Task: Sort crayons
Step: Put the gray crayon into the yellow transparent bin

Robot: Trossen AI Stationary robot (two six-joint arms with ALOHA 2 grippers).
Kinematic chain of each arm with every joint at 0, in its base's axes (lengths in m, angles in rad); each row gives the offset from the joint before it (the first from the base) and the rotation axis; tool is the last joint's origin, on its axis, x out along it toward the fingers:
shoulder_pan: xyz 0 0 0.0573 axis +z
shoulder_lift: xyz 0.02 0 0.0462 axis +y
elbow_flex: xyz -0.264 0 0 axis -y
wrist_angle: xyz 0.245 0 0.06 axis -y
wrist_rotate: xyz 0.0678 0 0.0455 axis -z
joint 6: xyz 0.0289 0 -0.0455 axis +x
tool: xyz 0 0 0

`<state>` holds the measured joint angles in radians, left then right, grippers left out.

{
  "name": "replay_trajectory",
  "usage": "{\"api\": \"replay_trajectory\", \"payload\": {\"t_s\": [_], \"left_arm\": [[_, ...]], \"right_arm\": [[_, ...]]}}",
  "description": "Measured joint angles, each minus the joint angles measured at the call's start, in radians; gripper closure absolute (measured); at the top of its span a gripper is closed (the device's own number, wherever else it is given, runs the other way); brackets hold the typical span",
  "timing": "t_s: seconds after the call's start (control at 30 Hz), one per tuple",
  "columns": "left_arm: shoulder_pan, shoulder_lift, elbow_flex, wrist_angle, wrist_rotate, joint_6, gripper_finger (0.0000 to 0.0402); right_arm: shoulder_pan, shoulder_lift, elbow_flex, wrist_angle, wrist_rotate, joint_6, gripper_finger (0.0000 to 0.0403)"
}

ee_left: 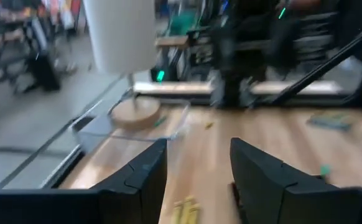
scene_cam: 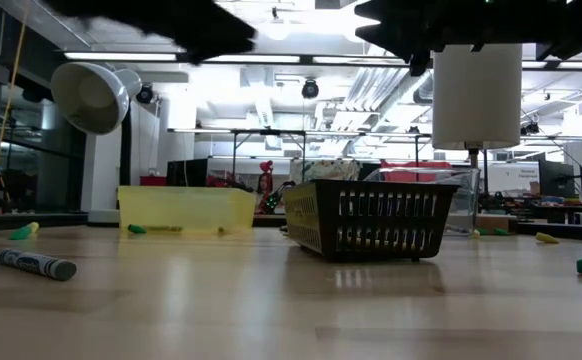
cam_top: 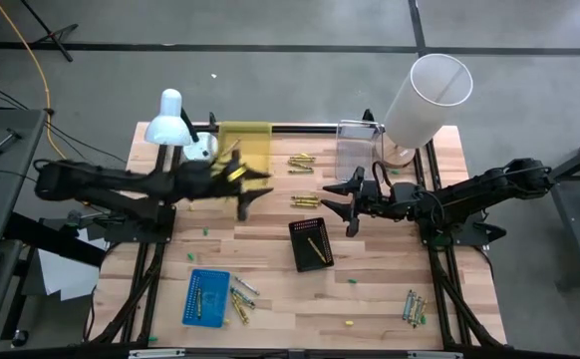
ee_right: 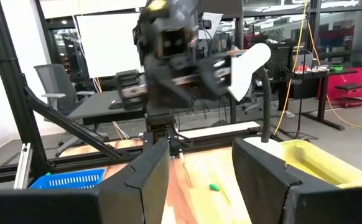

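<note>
Yellow crayons (cam_top: 301,160) lie just right of the left gripper (cam_top: 253,186), long axes left-right; its fingers are spread, empty.

**Around the table: lamps, trays and a basket**

A white desk lamp (cam_top: 168,118) stands at the far left corner of the wooden table (cam_top: 270,299). Beside it lies a yellow tray (cam_top: 246,146), with a clear tray (cam_top: 358,145) further right. A tall white cylinder lamp (cam_top: 425,98) rises at the far right. A black basket (cam_top: 311,244) sits mid-table and a blue tray (cam_top: 206,296) near the front left.
</note>
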<state>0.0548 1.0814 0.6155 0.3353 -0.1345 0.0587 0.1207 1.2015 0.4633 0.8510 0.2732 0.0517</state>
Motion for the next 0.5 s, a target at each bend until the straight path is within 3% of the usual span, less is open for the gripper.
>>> {"api": "replay_trajectory", "payload": {"t_s": [0.13, 0.2, 0.5], "left_arm": [[-0.075, -0.102, -0.201, 0.257, -0.045, -0.021, 0.024], [-0.096, -0.125, -0.257, 0.308, -0.054, -0.015, 0.024], [-0.116, -0.143, -0.28, 0.302, -0.044, 0.005, 0.024]], "right_arm": [[0.0, 0.0, 0.0, 0.0, 0.0, 0.0, 0.0233], [-0.001, 0.0, 0.0, 0.0, 0.0, 0.0, 0.0233], [-0.003, 0.0, 0.0, 0.0, 0.012, -0.007, 0.0233]]}}
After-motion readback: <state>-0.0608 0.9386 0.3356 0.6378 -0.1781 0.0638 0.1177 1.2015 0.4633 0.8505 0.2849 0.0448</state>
